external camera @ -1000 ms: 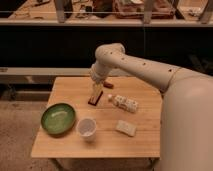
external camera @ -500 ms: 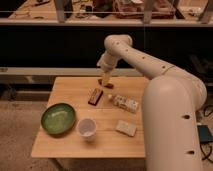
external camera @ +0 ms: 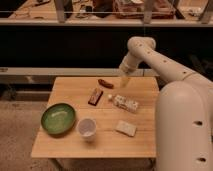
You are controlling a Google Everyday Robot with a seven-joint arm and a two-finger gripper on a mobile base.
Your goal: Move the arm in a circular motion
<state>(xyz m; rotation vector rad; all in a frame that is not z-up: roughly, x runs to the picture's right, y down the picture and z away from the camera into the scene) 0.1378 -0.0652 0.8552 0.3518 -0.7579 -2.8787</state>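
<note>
1. On my feed the arm (external camera: 161,62) comes in from the right. Its bulky cream base fills the lower right corner. It bends at a rounded joint high behind the surface (external camera: 70,145), then slopes down to a pale tip.
2. The gripper (external camera: 123,81) is at that tip, over the far edge of the surface and just right of a small reddish-brown item (external camera: 105,83). From here I cannot make out how the gripper is set.
3. Nearer me than the gripper lies a white patterned bottle (external camera: 125,103). A dark bar (external camera: 95,96) sits to its left in my view.
4. Along the near side, a green bowl (external camera: 58,118) sits at the left with a white cup (external camera: 86,128) just beside it. A pale block (external camera: 126,128) lies further right, well apart from the gripper.
</note>
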